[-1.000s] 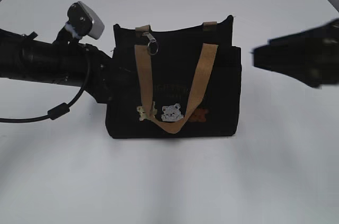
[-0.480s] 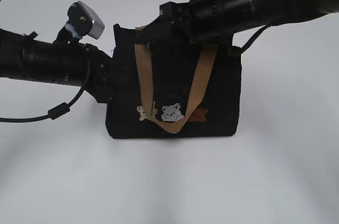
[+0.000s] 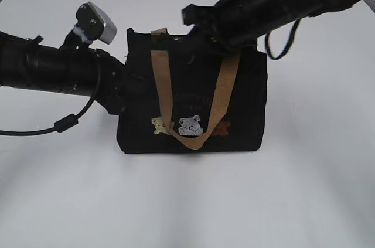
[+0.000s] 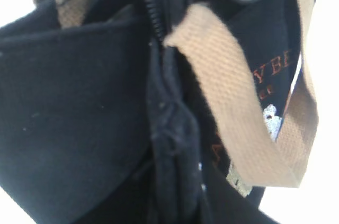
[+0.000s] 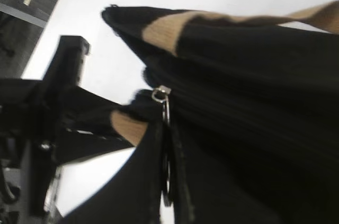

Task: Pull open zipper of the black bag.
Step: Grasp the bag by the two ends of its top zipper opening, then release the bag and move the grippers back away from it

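White tabletop (image 3: pixel 304 201), bare and evenly lit, bearing black bag (image 3: pixel 193 113) upright at centre, tan handles (image 3: pixel 161 84) draped over front face.

Left gripper (image 3: pixel 120 87): pressed against the bag's end wall, jaws drawn nearly together on a bunched fold of black fabric filling the left wrist view; acting as anchor, by judgement.

Right gripper (image 3: pixel 196 25): reaching across the middle to the bag's top edge, directly above the front handle's left strap; jaws together, apparently pinched on the pull ring (image 5: pixel 167 144) hanging just ahead of the fingers in the right wrist view, silver clasp (image 5: pixel 161 94) immediately above. Contact itself dark and partly hidden, hence not certain.

Zipper (image 4: pixel 153 12): teeth visible just beyond the left gripper's fold, line running along the top edge away from that gripper; long axis level, end to end of the bag. Slider at the end nearest the left gripper, directly under the right gripper.

Relation governing the coming move: closed length of zipper lying back along the right arm's own side, away from the anchoring left gripper. Nearer to the pull: right gripper. Likely need: straight draw along the top edge, opposed by the left grip; risk of the ring slipping or the bag tipping.
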